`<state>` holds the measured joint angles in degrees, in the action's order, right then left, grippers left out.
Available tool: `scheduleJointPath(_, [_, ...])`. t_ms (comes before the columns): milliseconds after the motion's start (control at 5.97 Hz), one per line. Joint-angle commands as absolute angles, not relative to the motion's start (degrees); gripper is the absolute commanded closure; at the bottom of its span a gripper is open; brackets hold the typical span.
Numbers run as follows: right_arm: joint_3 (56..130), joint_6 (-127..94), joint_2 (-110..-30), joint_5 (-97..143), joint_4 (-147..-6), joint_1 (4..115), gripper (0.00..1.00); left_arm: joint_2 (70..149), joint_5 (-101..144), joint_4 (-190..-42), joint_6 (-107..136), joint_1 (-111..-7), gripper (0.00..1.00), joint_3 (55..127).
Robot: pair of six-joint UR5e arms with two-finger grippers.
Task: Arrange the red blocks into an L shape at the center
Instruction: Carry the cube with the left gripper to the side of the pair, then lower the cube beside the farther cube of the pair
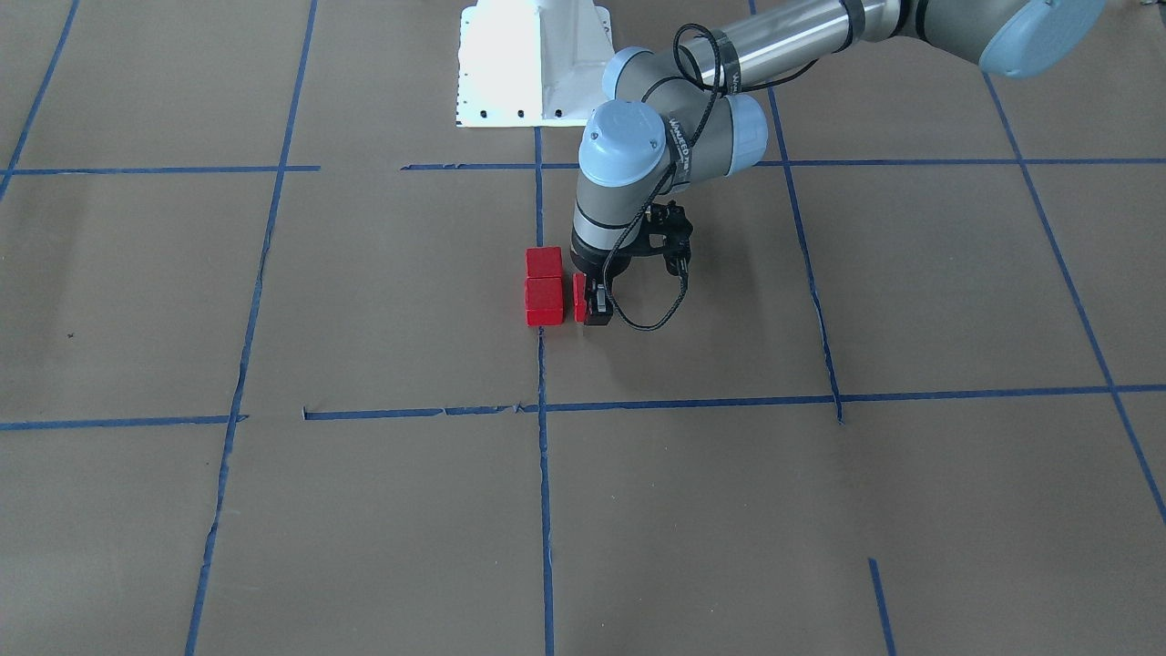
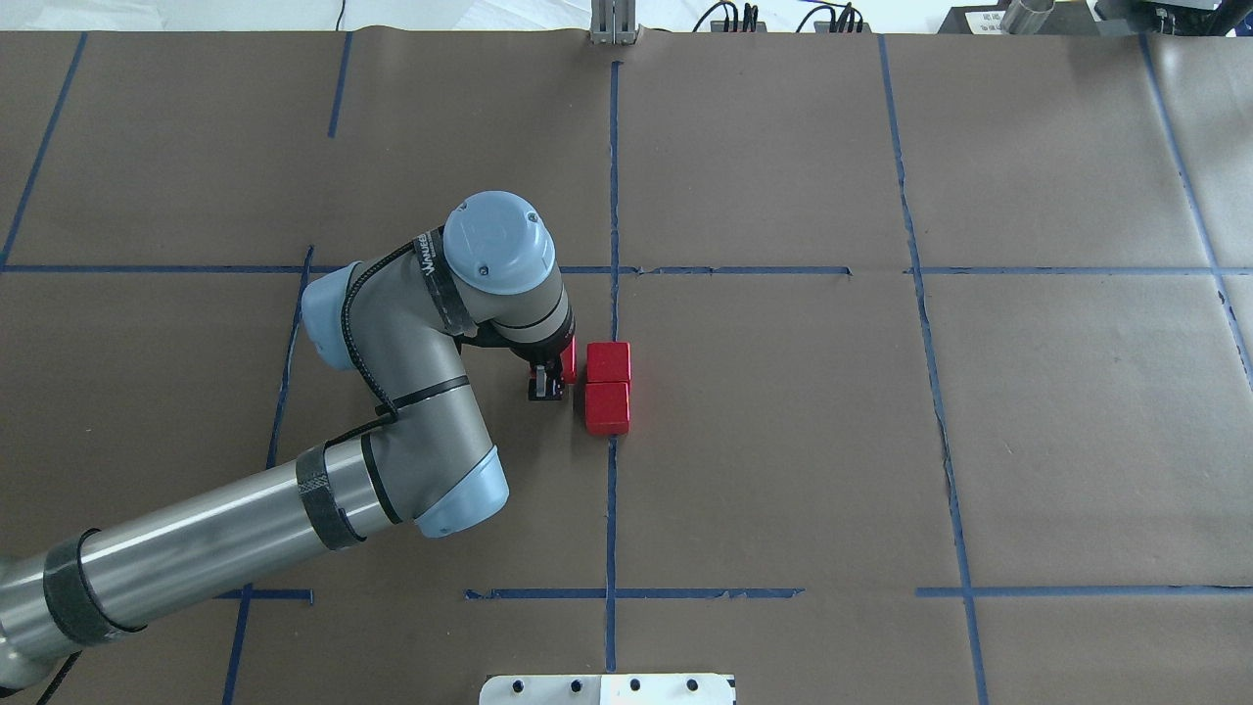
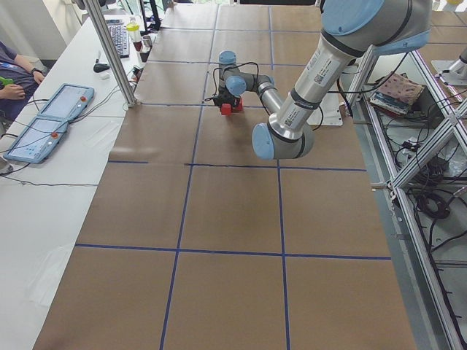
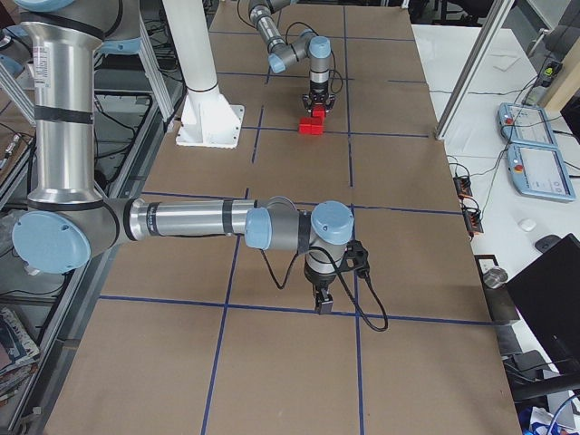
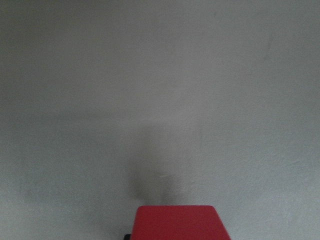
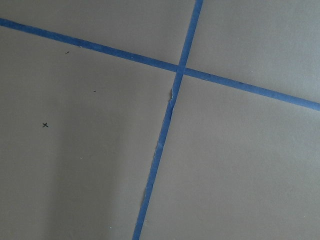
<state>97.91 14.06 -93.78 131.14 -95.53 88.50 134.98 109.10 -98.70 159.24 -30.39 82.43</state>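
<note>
Two red blocks (image 2: 608,361) (image 2: 607,407) lie touching in a line on the vertical blue tape of the center rectangle (image 2: 764,431); they also show in the front view (image 1: 544,262) (image 1: 544,301). My left gripper (image 2: 560,370) is shut on the third red block (image 2: 569,360), low over the paper just left of the far block, with a narrow gap. In the front view this gripper (image 1: 588,305) and block (image 1: 579,297) sit right of the pair. The left wrist view shows the held block (image 5: 175,222). My right gripper (image 4: 323,304) hangs over a tape crossing far from the blocks; I cannot tell whether it is open or shut.
The white robot base plate (image 1: 533,64) stands at the table's robot side, also in the overhead view (image 2: 607,688). Tablets lie on the operators' side table (image 3: 44,131). Aluminium posts (image 3: 109,51) stand at the table's edge.
</note>
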Motion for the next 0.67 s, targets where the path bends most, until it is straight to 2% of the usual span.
scheduleJointPath(0, [97.82, 14.06, -93.78, 131.13, -95.54, 88.51, 0.0, 136.31, 109.07, -98.7, 159.26, -29.97, 0.82, 80.61])
scheduleJointPath(503, [97.91, 14.06, -93.78, 131.13, -95.54, 88.51, 0.0, 136.41, 109.07, -98.7, 159.26, -29.88, 0.77, 80.33])
